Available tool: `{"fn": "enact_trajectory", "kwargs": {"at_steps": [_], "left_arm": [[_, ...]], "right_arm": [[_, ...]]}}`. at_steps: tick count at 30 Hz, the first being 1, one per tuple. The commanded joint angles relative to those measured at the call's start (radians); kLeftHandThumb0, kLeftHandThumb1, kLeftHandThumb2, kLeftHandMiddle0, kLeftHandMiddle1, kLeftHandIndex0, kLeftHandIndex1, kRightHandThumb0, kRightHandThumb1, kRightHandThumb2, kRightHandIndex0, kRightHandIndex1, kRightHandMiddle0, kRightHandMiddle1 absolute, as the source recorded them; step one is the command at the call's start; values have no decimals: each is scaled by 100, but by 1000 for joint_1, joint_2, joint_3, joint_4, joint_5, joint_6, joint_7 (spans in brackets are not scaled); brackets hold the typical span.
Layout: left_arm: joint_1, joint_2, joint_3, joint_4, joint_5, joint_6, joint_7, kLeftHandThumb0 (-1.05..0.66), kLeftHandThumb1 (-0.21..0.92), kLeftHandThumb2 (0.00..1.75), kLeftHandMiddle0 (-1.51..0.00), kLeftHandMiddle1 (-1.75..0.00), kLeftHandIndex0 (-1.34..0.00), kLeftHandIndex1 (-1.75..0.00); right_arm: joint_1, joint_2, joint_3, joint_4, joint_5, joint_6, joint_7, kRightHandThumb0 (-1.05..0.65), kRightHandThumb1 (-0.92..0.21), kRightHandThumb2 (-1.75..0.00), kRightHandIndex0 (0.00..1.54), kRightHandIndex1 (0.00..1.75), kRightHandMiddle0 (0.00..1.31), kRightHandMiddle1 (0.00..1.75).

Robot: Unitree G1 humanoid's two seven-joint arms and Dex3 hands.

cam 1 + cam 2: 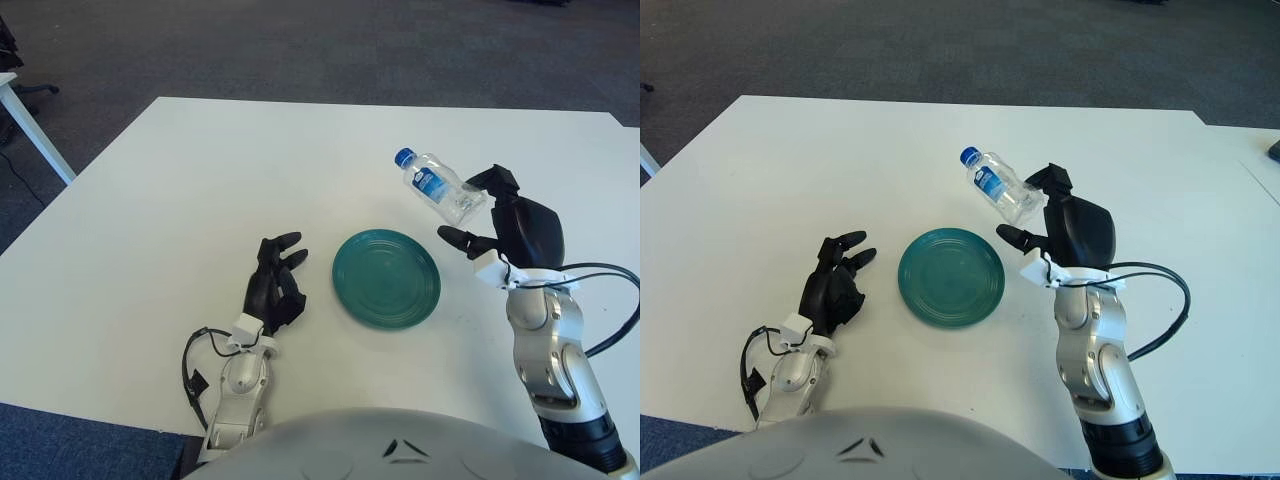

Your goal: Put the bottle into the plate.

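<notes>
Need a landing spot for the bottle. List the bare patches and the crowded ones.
The green plate holds nothing, so its whole dish is free. Bare table spreads across the far side and far left. It is crowded only at the plate's flanks: the left hand beside it on the left, the right hand gripping the bottle up to its right.

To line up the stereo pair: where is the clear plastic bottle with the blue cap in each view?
Left eye view: clear plastic bottle upper right, tilted, held by the right robot hand.
Right eye view: nearer centre, above the plate's right edge.
Shared landmark: round green plate.
</notes>
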Motion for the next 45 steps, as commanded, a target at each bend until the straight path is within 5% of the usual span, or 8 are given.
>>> {"fn": "enact_trajectory", "kwargs": {"at_steps": [1, 16, 45], "left_arm": [[18, 6, 8, 45, -2, 51, 1, -79, 92, 103, -41, -74, -11, -118], [29, 2, 2, 23, 20, 47, 14, -78, 92, 103, -39, -74, -11, -119], [62, 8, -14, -26, 39, 22, 19, -79, 92, 104, -41, -76, -16, -121]], "right_arm": [[21, 0, -1, -25, 0, -26, 20, -47, -70, -88, 132, 175, 112, 175], [116, 0, 63, -6, -56, -209, -60, -43, -65, -93, 129, 175, 107, 175], [259, 25, 99, -14, -28, -312, -10, -49, -75, -88, 130, 175, 112, 175]]}}
